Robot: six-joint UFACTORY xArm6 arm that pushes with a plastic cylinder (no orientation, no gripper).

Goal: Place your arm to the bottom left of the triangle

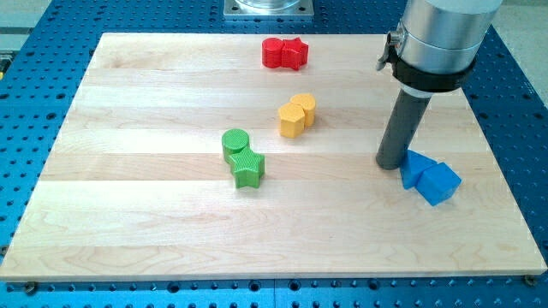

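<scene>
Tip planted on counter, touching blue triangle at its left. Beside that, blue cube. No jaws on end effector: plain rod.

Bright, even light from overhead leaves only short soft shadows under the blocks, and the wooden board stays sharp, without glare.

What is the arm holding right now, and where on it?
Nothing is held. My tip is a bare rod standing on the board at the left edge of the blue triangle, beside the blue cube.
</scene>
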